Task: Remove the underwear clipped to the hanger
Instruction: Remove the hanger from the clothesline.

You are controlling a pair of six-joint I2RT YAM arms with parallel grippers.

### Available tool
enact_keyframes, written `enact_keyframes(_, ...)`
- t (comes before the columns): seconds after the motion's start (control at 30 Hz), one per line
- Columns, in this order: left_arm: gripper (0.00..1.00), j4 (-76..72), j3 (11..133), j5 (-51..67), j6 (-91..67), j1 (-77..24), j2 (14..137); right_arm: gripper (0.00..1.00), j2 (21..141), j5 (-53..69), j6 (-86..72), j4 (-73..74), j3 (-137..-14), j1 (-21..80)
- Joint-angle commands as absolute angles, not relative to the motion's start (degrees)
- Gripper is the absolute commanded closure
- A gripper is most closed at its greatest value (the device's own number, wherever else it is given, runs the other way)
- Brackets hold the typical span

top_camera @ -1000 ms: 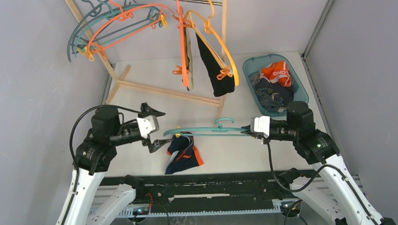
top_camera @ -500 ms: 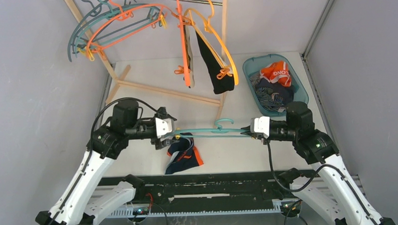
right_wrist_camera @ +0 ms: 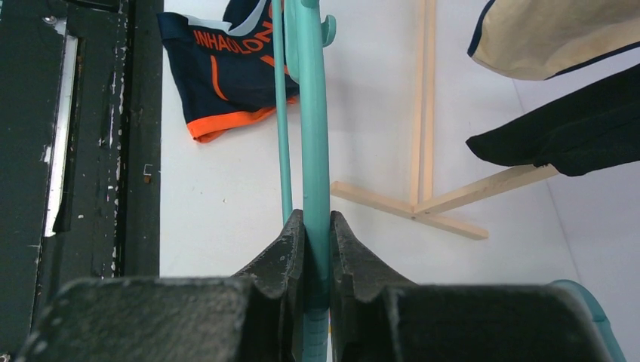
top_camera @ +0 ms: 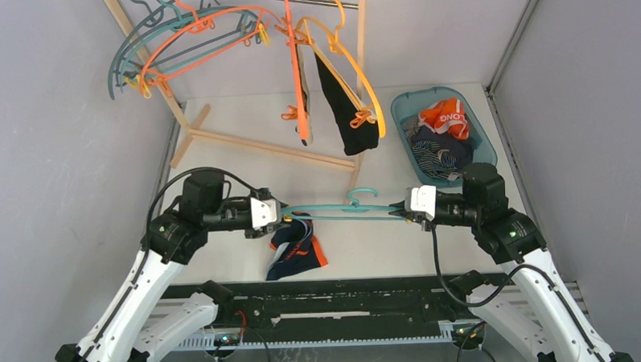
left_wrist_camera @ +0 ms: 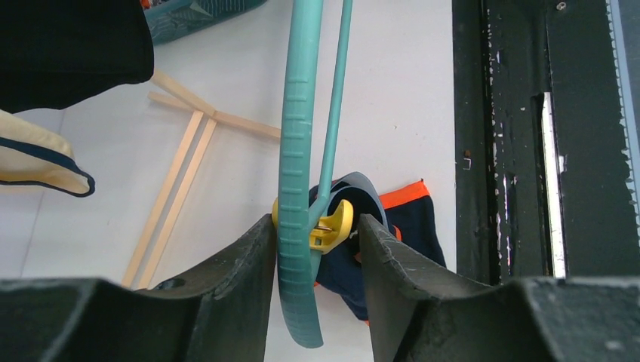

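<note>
A teal hanger (top_camera: 334, 212) is held level above the table between my two grippers. My right gripper (top_camera: 399, 210) is shut on its right end, the fingers pressed flat on the teal bar (right_wrist_camera: 315, 113). Navy underwear with orange trim (top_camera: 297, 250) hangs from a yellow clip (left_wrist_camera: 336, 222) at the hanger's left end and slumps onto the table. My left gripper (top_camera: 277, 215) straddles that end: one finger lies against the teal bar (left_wrist_camera: 298, 151), the other stands a sliver off the clip. In the right wrist view the underwear (right_wrist_camera: 226, 60) lies far along the bar.
A teal basket (top_camera: 481, 135) at back right holds removed underwear. A wooden rack (top_camera: 268, 147) stands at the back with several hangers; black underwear (top_camera: 343, 108) and a beige one (top_camera: 304, 85) hang from it. A black rail (top_camera: 345, 297) runs along the near edge.
My left arm has swung right to the hanger's left end, and its jaws have narrowed from wide open to just around the bar and clip. The right gripper has held still.
</note>
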State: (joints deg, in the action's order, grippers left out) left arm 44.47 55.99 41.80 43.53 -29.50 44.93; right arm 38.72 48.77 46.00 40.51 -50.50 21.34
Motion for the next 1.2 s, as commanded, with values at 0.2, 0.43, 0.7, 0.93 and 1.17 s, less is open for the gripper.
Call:
enact_keyframes(0.2,0.49,39.34,55.28,45.65,38.98,-29.74,45.03,1.00,38.23,51.64,45.25,37.97,-50.76,21.09)
enact_keyframes(0.43,0.56,38.05,54.33,45.30,38.03,-29.79,43.76,1.00,37.67,51.90,45.40,37.80,-50.45,21.18)
enact_keyframes(0.7,0.73,36.95,52.29,44.78,37.83,-29.75,41.28,1.00,37.31,52.23,45.05,37.62,-50.45,21.27)
enact_keyframes(0.93,0.75,36.43,52.08,45.32,38.07,-29.79,41.83,1.00,37.48,51.91,44.38,37.08,-50.46,21.27)
enact_keyframes(1.17,0.56,36.48,51.41,45.11,39.28,-29.78,41.29,1.00,37.28,50.83,42.24,35.39,-50.45,20.77)
